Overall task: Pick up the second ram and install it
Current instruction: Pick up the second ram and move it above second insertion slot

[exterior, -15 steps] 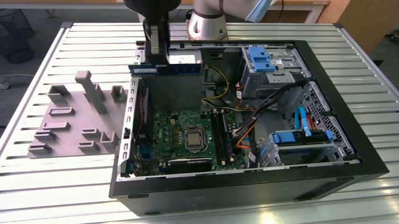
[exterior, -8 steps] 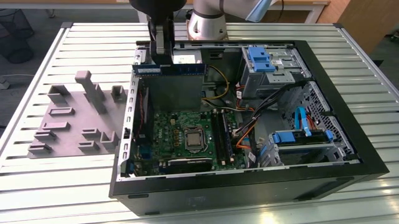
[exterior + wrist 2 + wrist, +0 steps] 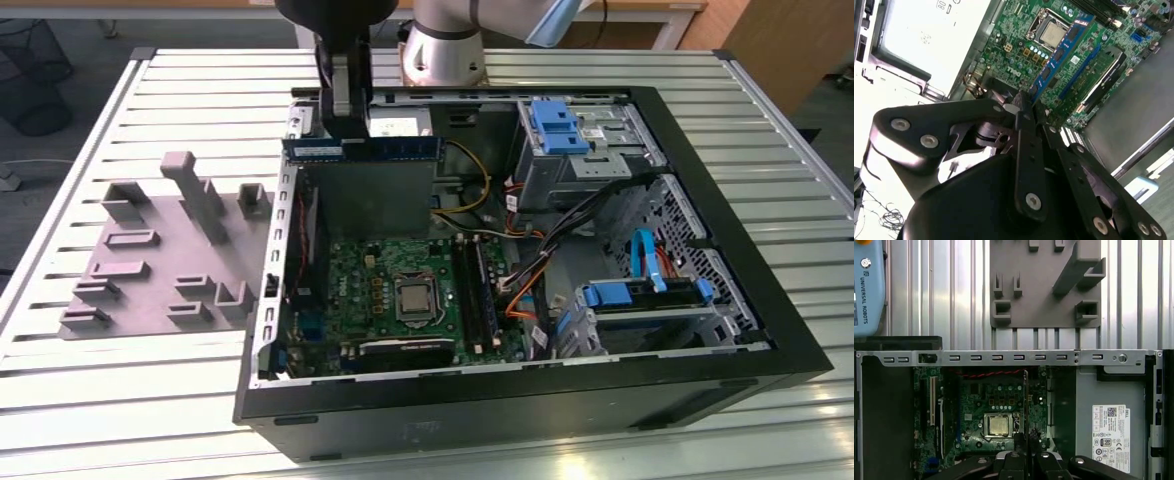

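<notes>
Blue second ram [image 3: 363, 148] pinched between narrowed fingers [image 3: 344, 115], level, upper centre of the exterior view, above the open computer case [image 3: 534, 400]. Edge-on over the motherboard [image 3: 979, 400] in the first wrist view. Grey slotted blocks [image 3: 160, 250] at the exterior view's left, outside the case, on the slatted metal counter [image 3: 107, 400].

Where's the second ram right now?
In the exterior view, the second ram is clamped by the gripper above the open computer case, toward the exterior view's left, beyond the motherboard.
</notes>
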`<act>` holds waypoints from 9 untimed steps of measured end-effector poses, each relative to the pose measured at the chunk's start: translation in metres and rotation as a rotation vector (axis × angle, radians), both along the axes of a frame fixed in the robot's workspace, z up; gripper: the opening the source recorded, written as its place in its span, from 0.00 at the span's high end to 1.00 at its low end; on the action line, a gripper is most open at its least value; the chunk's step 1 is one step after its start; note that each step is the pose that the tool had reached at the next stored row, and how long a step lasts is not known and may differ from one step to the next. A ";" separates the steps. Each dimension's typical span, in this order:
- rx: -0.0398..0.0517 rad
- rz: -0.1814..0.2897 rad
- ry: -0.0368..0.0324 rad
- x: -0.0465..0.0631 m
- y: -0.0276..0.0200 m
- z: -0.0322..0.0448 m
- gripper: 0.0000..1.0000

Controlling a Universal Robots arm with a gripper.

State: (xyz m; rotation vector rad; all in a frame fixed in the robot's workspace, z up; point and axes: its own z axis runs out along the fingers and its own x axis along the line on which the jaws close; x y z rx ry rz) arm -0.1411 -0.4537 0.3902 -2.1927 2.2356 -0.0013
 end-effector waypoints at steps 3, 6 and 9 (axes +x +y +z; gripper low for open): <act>0.0000 0.000 0.0000 0.000 0.0000 0.0000 0.86; 0.0000 0.000 0.0000 0.001 -0.0001 0.0000 0.86; 0.0000 0.000 0.0001 0.002 0.0000 0.0000 0.86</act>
